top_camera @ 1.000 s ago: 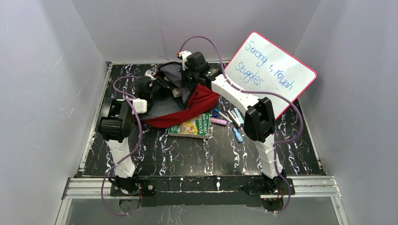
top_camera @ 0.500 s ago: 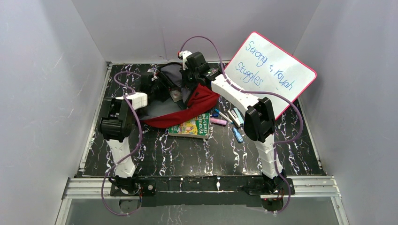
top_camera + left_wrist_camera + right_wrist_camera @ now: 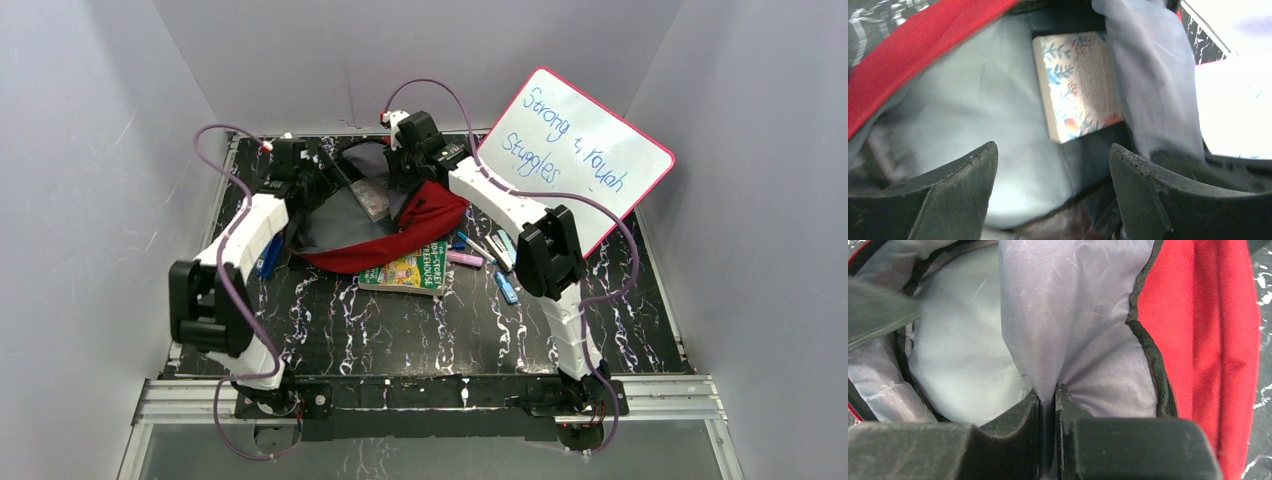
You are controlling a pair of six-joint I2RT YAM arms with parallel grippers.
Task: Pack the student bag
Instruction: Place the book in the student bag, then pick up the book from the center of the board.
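Bag [image 3: 425, 220], red with grey lining, lies slumped at the far middle of the black, white-veined surface [image 3: 450, 330], its mouth gaping upward between the two arms. Left hand [image 3: 1052, 150] hovers at the opening with its fingers [image 3: 958, 185] spread wide and nothing between them. Its wrist camera looks straight into the bag, where a notebook [image 3: 1078, 85] with a floral cover rests on the lining, one end tucked under a fold of pale fabric. Right hand [image 3: 1047, 396] is at the bag's far right rim, its fingers pressed nearly together on a pinched fold of the grey lining, which rises from the grip in a peak. The red outer cloth and a dark zip edge run down the right of that view. Outside the bag, a green picture book [image 3: 405, 270] lies flat, touching its near edge. A scatter of pens [image 3: 490, 250] sits just right of the book, one of them, blue, apart on the near side. A blue item [image 3: 268, 255], too small to identify, lies on the surface beside the left arm, just left of the bag. A pink-edged whiteboard [image 3: 580, 155] with blue handwriting leans against the right wall, behind the right arm.
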